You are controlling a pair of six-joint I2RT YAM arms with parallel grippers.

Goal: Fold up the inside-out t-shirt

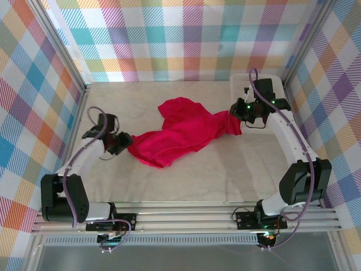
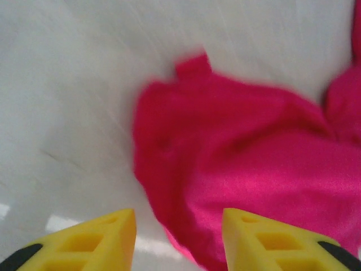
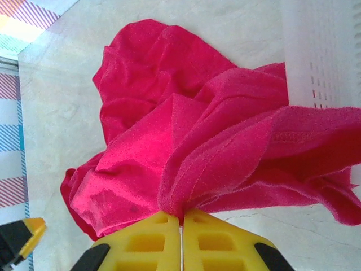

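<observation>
From above, the red t-shirt (image 1: 179, 134) lies crumpled across the middle of the desk (image 1: 169, 180). It is drawn into a long band running from about 8 o'clock to 2 o'clock, with a loose lump of cloth bulging toward 12 o'clock.

My left end effector (image 1: 122, 144) sits at the 8 o'clock end of that band, just beside the hem and low over the desk. Through my left wrist camera, the left end effector (image 2: 179, 217) is partly open. Its two yellow fingers (image 2: 96, 243) stand apart, with bare desk and the edge of the t-shirt (image 2: 248, 164) showing in the gap. Nothing is gripped there. The picture is blurred, so I cannot tell whether the finger at 5 o'clock touches the cloth.

My right end effector (image 1: 240, 110) is at the 2 o'clock end of the band. In my right wrist camera, the right end effector (image 3: 181, 217) is pressed together on a gathered bunch of the t-shirt (image 3: 186, 141). The cloth fans out from the pinch toward 12 o'clock and 3 o'clock, and a stitched hem shows on the fold at 3 o'clock. A white slotted bin (image 3: 316, 56) stands at 2 o'clock in that view, with the cloth lying against its lower edge. Pastel plaid walls (image 1: 186, 39) surround the desk.
</observation>
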